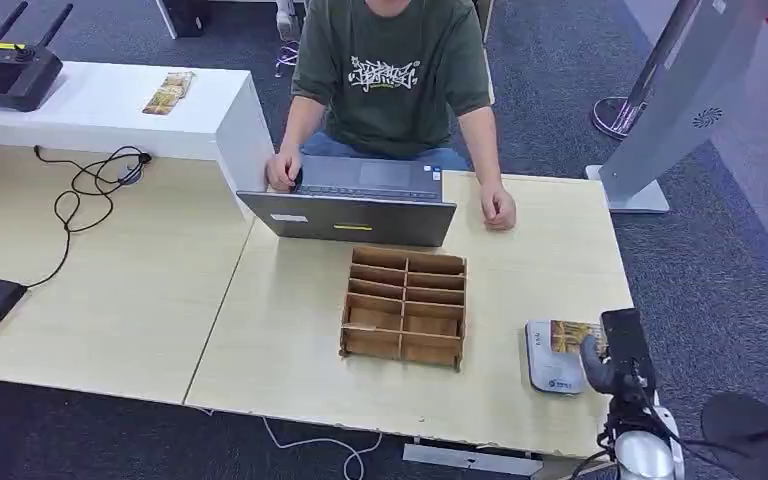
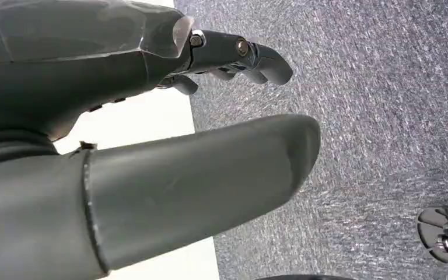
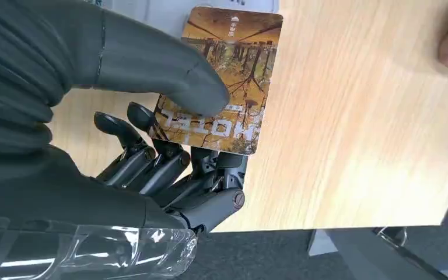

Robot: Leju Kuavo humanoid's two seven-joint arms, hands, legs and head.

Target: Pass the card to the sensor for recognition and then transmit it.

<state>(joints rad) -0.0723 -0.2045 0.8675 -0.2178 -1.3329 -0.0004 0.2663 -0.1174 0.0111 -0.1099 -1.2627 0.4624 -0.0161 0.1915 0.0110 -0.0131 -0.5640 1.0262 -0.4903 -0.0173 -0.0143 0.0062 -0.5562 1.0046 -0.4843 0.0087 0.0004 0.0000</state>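
Head view: right hand (image 1: 608, 362) holds the card (image 1: 570, 335) over the grey sensor (image 1: 548, 366) on the tabletop (image 1: 290, 310), right of the wooden box (image 1: 404, 305). Left wrist view: left hand (image 2: 151, 146) holds nothing, fingers loosely apart above carpet. Right wrist view: thumb (image 3: 169, 70) pinches the card (image 3: 224, 76) against the fingers (image 3: 169, 169).

Person in green printed T-shirt (image 1: 392, 70) seated behind open grey laptop (image 1: 352, 203), wooden divided organizer box (image 1: 404, 305) mid-desk (image 1: 140, 290), black cable (image 1: 90, 195), black remote controller (image 1: 5, 68) on white shelf (image 1: 110, 105)
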